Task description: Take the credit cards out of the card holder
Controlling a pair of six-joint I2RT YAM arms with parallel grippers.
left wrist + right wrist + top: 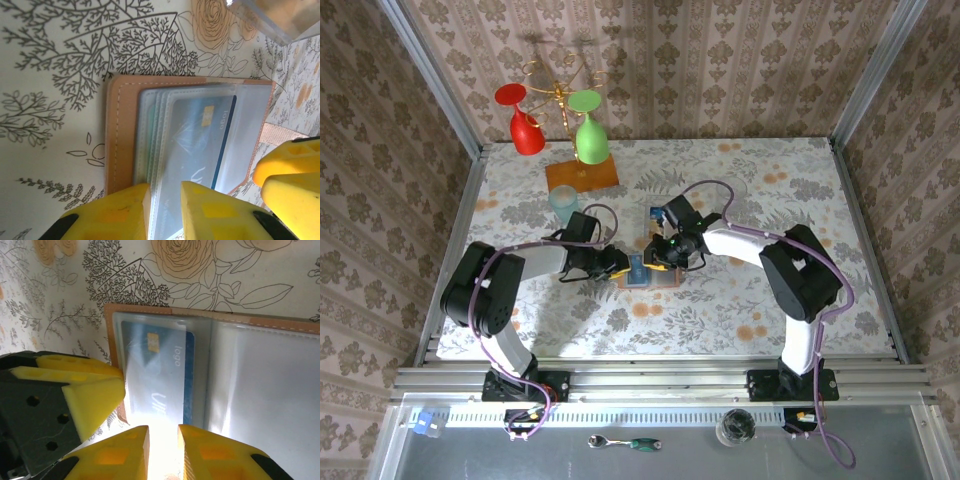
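Left claw [165, 196] reaches the card holder [120, 150] from the left side of the surface [720, 320]. Its two yellow fingers stand close together, with the edge of the clear sleeves [155, 150] running between them. Whether they actually squeeze that edge cannot be told.

Right claw [162, 437] meets the same holder from the opposite side and is partly open above it. Its fingers are nearly together, and bright glare fills the narrow gap between them.

In the top view, both arms bend inward so that the claws almost meet over the holder.

The tan leather card holder lies flat and open on the flowered surface. It sits about midway between the left and right edges and a little nearer the near edge than the far one.

A blue credit card [160, 370] with a gold chip sits inside a clear sleeve, and the edges of more sleeves are stacked beside it.

Toward the far left corner stands a glass rack [582, 172] on an orange base, holding a red glass and a green glass upside down.
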